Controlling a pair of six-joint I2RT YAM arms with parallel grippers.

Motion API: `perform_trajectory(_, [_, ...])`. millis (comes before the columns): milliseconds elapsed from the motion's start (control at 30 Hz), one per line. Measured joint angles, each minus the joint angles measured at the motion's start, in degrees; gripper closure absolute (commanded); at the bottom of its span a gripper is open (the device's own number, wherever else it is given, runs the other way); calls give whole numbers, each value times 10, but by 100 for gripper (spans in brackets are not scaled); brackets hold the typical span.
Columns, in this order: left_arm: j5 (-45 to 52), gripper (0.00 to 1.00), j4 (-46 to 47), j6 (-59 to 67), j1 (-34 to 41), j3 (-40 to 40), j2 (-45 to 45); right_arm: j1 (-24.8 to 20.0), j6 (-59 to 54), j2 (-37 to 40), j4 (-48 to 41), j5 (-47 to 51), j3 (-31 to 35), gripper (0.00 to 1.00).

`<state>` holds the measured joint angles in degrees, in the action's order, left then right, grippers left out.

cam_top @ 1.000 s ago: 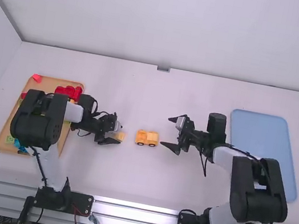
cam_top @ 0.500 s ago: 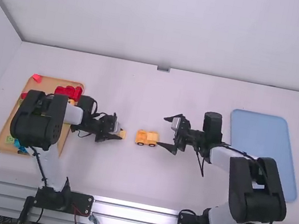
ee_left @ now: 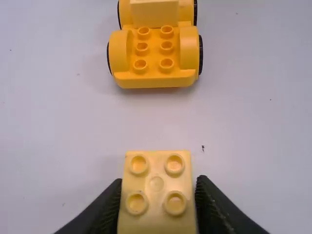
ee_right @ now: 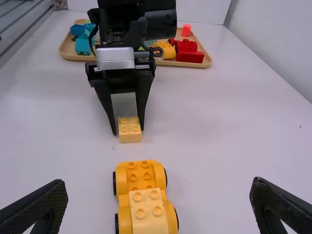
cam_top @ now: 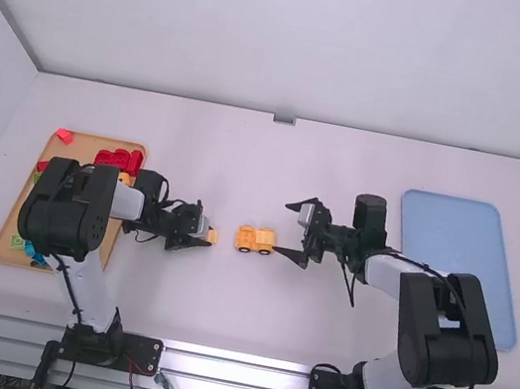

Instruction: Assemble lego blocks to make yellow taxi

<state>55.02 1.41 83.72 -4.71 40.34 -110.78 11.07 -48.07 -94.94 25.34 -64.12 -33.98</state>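
Left gripper (ee_left: 159, 182): pinching pale-yellow four-stud block (ee_left: 157, 195)
Right gripper (ee_right: 159, 184): spread wide
Wheeled chassis (ee_right: 140, 176): on table (cam_top: 238, 322), between grippers, carrying mounted block (ee_right: 148, 208)
Bare studs (ee_left: 154, 48): probably next; step likely wants aligning, then pressing

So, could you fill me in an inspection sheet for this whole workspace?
Surface: white table, a few dark specks.
Job's things: yellow wheeled base carrying one pale-yellow block; loose pale-yellow block beyond its end.
Clutter: red blocks and blue blocks in the tan tray.
Grippers: left closed on the loose block; right open beside the base.
Cables: black, looping along both arms.
Surroundings: white walls, metal rails.
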Motion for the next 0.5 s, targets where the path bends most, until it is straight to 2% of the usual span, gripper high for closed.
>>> perform_trajectory(100, [1,85,9,0,0,2,0,0,0,0,0,0,0,2])
perform_trajectory(200, [7,84,18,0,0,8,0,0,0,0,0,0,0,1])
perform_trajectory(233, [12,80,23,0,0,12,0,0,1,0,0,0,0,1])
perform_trajectory(333, [27,76,42,0,0,31,0,0,-1,0,-1,0,0,1])
perform_trajectory(500, [66,80,96,0,0,71,0,0,-1,0,-25,16,0,1])
